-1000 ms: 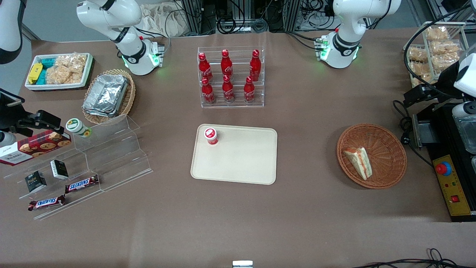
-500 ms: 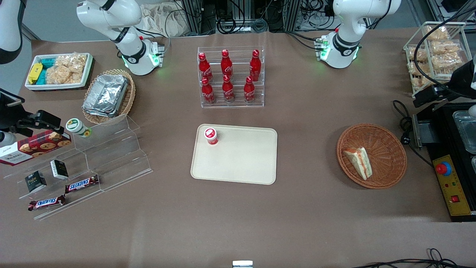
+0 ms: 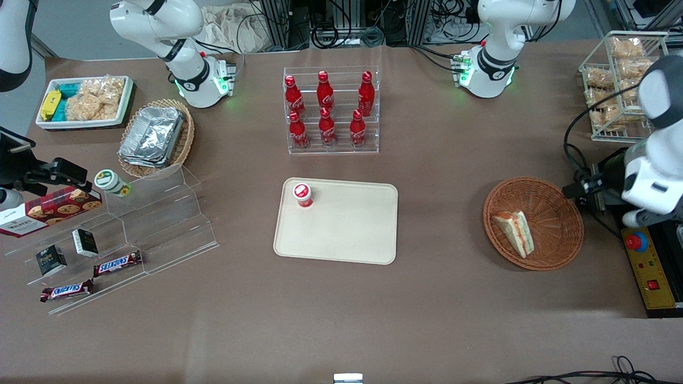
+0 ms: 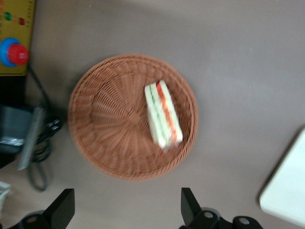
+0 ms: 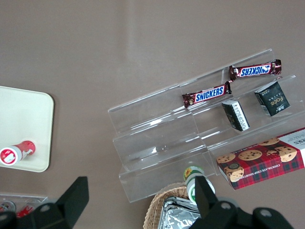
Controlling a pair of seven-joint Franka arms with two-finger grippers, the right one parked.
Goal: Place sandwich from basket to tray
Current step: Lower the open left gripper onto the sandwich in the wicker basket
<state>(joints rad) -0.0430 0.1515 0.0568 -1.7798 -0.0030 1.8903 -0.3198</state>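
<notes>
Front view: over the preceding second the left arm had swung in from the working arm's end of the surface (image 3: pixel 453 160), and its end effector (image 3: pixel 579 188) now sat just beside the rim of the basket (image 3: pixel 560 213). In the left wrist view the end effector (image 4: pixel 127 210) stood wide open, its two fingers (image 4: pixel 62 207) apart and holding nothing, poised above the basket (image 4: pixel 105 124) without touching it.

The sandwich (image 3: pixel 514 232) had not moved: it lay in the basket, on the part nearer the tray (image 3: pixel 341 234). The tray stood well apart from the basket, toward the middle of the surface, and carried a small red-capped bottle (image 3: pixel 302 194) near one corner.

Legible writing: "SNICKERS" on two bars (image 3: pixel 117 263) on the clear stepped stand (image 3: pixel 160 213), and "Coca-Cola" script on the red bottles (image 3: pixel 326 109) in the clear rack. A red cookie box (image 3: pixel 50 209) rested on the stand; its lettering could not be read.

A yellow control box (image 3: pixel 648 266) with a red button lay just beside the basket, with black cables (image 3: pixel 579 160) near the rim.
</notes>
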